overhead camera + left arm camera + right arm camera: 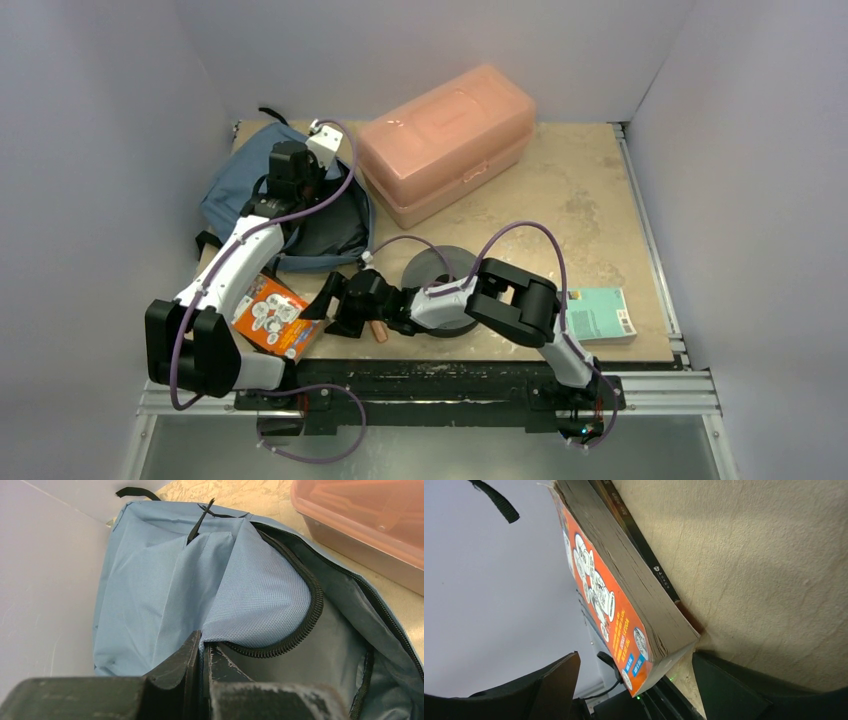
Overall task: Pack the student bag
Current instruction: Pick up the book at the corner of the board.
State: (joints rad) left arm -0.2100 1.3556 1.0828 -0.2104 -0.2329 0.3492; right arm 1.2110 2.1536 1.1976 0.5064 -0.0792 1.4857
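Top external: student bag lies just left of pink box, mouth unzipped, dark lining showing. Left wrist: left gripper closed tight, pinching bag's blue flap at zipper edge. Right wrist: right gripper spread wide, corner of orange book between fingers, gap on cover side, nothing clamped. Book sits left of box, well nearer arm bases.

The top camera looks steeply down on the whole table, the bag at far left. The left wrist camera faces the bag's open mouth from very close. The right wrist camera, on the bag's near side, skims the orange book, which the top view shares.
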